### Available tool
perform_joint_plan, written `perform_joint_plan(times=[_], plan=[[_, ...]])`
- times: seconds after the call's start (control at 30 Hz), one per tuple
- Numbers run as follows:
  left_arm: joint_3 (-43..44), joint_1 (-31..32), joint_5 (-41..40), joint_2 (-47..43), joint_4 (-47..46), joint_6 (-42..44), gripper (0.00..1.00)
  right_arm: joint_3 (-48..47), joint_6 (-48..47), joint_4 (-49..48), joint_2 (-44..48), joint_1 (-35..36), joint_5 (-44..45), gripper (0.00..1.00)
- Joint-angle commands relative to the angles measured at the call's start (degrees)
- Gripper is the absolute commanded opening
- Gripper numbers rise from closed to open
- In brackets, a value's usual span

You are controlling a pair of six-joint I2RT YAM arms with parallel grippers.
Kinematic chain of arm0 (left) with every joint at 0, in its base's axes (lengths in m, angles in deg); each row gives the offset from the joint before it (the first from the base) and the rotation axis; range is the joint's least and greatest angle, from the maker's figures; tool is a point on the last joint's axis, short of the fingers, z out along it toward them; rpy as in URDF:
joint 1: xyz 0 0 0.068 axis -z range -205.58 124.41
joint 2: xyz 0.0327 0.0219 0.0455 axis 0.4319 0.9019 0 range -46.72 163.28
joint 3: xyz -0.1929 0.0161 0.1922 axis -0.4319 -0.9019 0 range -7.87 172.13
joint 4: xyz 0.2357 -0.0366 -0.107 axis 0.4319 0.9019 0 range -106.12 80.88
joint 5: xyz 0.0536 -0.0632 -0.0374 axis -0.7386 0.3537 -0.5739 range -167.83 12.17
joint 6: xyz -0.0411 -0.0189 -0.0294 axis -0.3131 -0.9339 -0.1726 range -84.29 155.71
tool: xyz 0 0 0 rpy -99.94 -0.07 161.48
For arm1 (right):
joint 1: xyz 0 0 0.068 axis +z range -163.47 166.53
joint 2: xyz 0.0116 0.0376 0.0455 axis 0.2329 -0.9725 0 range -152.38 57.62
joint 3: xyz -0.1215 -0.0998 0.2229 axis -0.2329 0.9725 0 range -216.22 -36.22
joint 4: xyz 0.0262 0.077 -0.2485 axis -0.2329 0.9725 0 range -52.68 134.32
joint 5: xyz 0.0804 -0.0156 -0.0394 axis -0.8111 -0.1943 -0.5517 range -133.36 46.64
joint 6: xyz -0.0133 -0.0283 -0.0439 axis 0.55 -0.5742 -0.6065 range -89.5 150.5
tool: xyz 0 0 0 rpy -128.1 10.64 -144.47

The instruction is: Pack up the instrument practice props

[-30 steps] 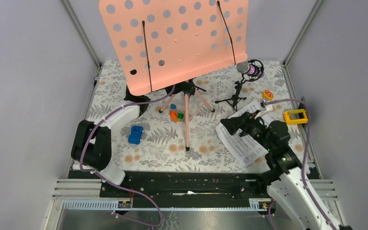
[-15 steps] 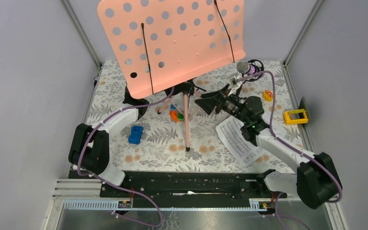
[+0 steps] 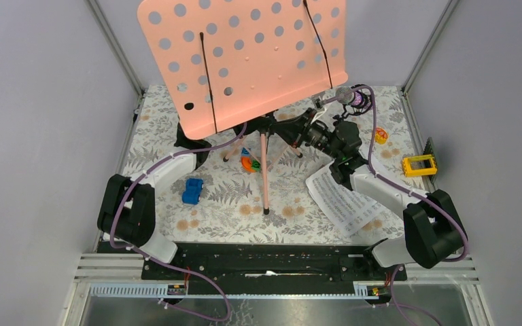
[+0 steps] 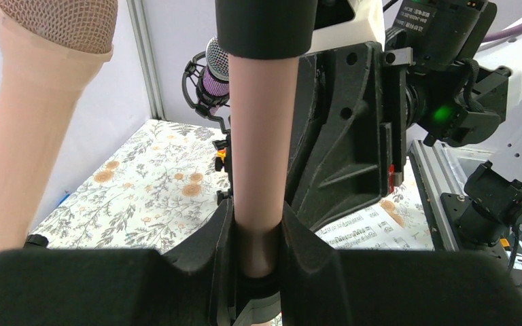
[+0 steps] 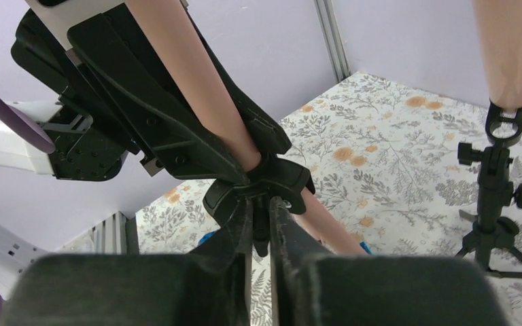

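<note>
The salmon-pink perforated sheet-music rack (image 3: 245,58) stands on its pink pole (image 4: 262,136) and tripod legs (image 3: 265,173). My left gripper (image 4: 258,227) is shut on that pole; in the top view it is hidden under the rack. My right gripper (image 5: 262,210) (image 3: 292,134) is shut on the black collar (image 5: 265,183) where the legs join the pole. White sheet-music pages (image 3: 343,204) lie flat on the mat by the right arm. The purple microphone (image 3: 350,97) (image 4: 214,71) sits on a black stand. Behind the pole, a pink microphone (image 4: 41,102) (image 5: 513,47) stands upright in another clip.
A blue toy car (image 3: 192,191) lies left of the front tripod leg. Orange and green blocks (image 3: 248,163) sit between the legs. A yellow block (image 3: 419,164) and a small orange toy (image 3: 380,134) are at the right. Grey walls close in the floral mat (image 3: 224,210).
My right arm swung from above the sheet-music pages to the stand's collar and its jaws closed there. The rack shifted slightly left. My left gripper kept its hold on the pole.
</note>
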Motion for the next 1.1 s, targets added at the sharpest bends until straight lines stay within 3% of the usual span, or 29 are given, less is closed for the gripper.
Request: perform_joint_plan(times=[0.0, 0.03, 0.13, 0.23, 0.3, 0.43, 0.6, 0.67, 0.7, 0.83, 0.9, 0.97, 1.07], plan=[[-0.4, 1.0, 3.5, 1.6, -0.1, -3.7, 0.00, -4.3, -3.9, 0.6, -1.5, 0.2, -4.1, 0.05], [-0.3, 1.0, 3.6, 1.9, -0.5, -4.1, 0.00, -4.4, -4.8, 1.2, -1.6, 0.2, -4.9, 0.00], [0.2, 0.9, 4.2, 2.2, -0.6, -4.9, 0.00, -3.6, -8.5, 1.7, -1.4, 0.5, -7.8, 0.00], [0.4, 1.0, 4.4, 2.2, -0.6, -5.4, 0.00, -1.2, -18.9, 2.7, 0.5, 2.4, -9.6, 0.00], [0.5, 1.0, 4.4, 2.2, -0.6, -5.6, 0.00, -0.6, -30.3, 9.1, 2.4, 5.5, -8.9, 0.00], [0.8, 1.1, 4.7, 2.5, -0.6, -6.1, 0.00, -2.3, -52.3, 24.9, 4.6, 13.2, 2.8, 0.00], [1.3, 1.1, 5.4, 3.3, -0.9, -7.3, 0.00, -1.4, -73.9, 33.6, 4.8, 21.3, 21.2, 0.00], [1.4, 1.1, 5.5, 3.4, -1.0, -7.4, 0.00, 0.1, -82.3, 34.3, 4.4, 24.0, 29.8, 0.00], [1.6, 1.1, 5.6, 3.5, -1.2, -7.9, 0.00, 3.2, -91.5, 32.6, 3.4, 26.4, 39.7, 0.00], [1.7, 1.1, 5.8, 3.8, -2.0, -8.8, 0.00, 7.5, -100.6, 23.4, 3.1, 29.3, 48.7, 0.01], [2.0, 1.1, 5.7, 3.8, -1.5, -8.7, 0.00, 8.2, -99.4, 18.2, 4.3, 30.0, 50.6, 0.14], [2.1, 1.1, 5.5, 4.0, -1.1, -8.4, 0.00, 6.0, -95.5, 21.8, 6.3, 30.0, 51.5, 0.31], [2.4, 1.1, 5.4, 5.0, -1.8, -9.2, 0.00, 2.6, -87.2, 28.2, 10.8, 30.0, 49.6, 0.47]])
